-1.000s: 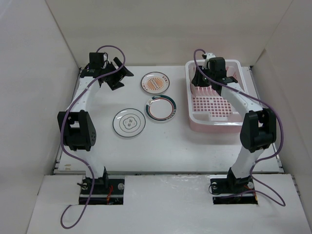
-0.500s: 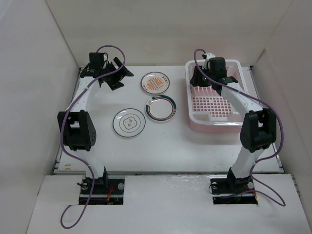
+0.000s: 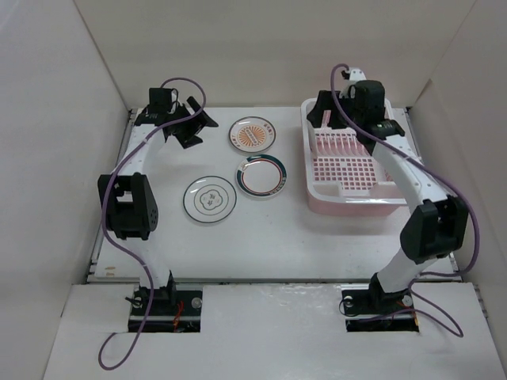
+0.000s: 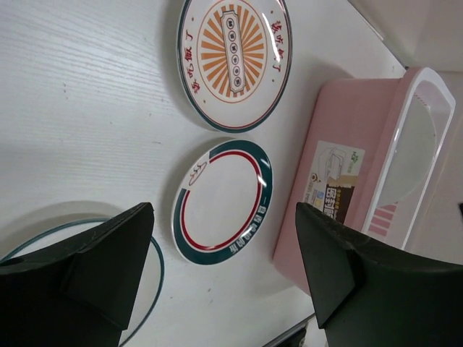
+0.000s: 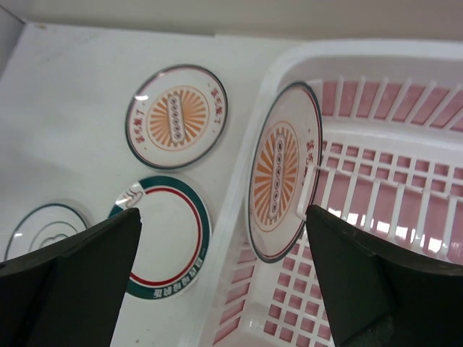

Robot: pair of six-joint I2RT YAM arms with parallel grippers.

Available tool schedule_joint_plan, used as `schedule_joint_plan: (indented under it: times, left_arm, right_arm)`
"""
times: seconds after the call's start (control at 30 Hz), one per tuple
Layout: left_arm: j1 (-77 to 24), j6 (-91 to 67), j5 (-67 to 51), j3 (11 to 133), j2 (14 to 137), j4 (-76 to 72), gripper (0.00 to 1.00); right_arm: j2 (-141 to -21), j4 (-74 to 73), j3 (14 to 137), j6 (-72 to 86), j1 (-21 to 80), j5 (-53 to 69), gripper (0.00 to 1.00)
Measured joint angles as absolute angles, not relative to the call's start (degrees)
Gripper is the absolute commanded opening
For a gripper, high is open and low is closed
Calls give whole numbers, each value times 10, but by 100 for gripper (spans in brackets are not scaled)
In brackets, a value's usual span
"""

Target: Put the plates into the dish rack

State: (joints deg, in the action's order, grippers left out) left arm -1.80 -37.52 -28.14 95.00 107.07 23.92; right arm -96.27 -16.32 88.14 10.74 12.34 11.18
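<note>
Three plates lie flat on the white table: an orange sunburst plate (image 3: pixel 252 134), a teal-rimmed plate (image 3: pixel 261 175) and a flower-outline plate (image 3: pixel 210 199). A second sunburst plate (image 5: pixel 282 170) stands upright against a divider at the left end of the pink dish rack (image 3: pixel 352 204). My right gripper (image 3: pixel 333 111) hovers open above that end of the rack and holds nothing; in its wrist view the right gripper (image 5: pixel 223 211) straddles the rack's white rim (image 5: pixel 239 217). My left gripper (image 3: pixel 190 123) is open and empty at the table's far left, looking over the teal-rimmed plate (image 4: pixel 221 201).
Tall white walls close in the table on the left, back and right. The rack's pink side wall with its label (image 4: pixel 334 189) faces the plates. Purple cables loop over both arms. The arm bases stand at the near edge.
My right gripper has opened wide and lifted up and back from the rack, leaving the sunburst plate standing in its slot. The left arm has barely shifted.
</note>
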Motion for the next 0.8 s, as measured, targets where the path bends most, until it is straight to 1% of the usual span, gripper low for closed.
schedule_joint_plan:
  times: [0.13,0.3,0.5,0.53,0.67,0.7,0.8]
  left_arm:
    - [-18,-368,-288,963,1114,218,76]
    - [-18,-364,-331,1015,1229,162,75]
    - [-21,-385,-370,1063,1354,133,73]
    - [-21,-393,-389,1071,1361,124,72]
    - [-25,-402,-389,1079,1368,100,58]
    - [-26,-407,-389,1079,1372,92,57]
    - [-31,-423,-400,1080,1388,73,57]
  right_arm:
    - [-915,-162,896,107,118,122,100]
    - [-877,-163,920,104,113,175,100]
    - [-833,-164,915,103,126,220,100]
    - [-826,-164,912,103,128,227,100]
    - [-806,-163,907,98,132,252,100]
    - [-802,-164,904,98,132,257,100]
    - [-800,-165,898,95,133,272,100]
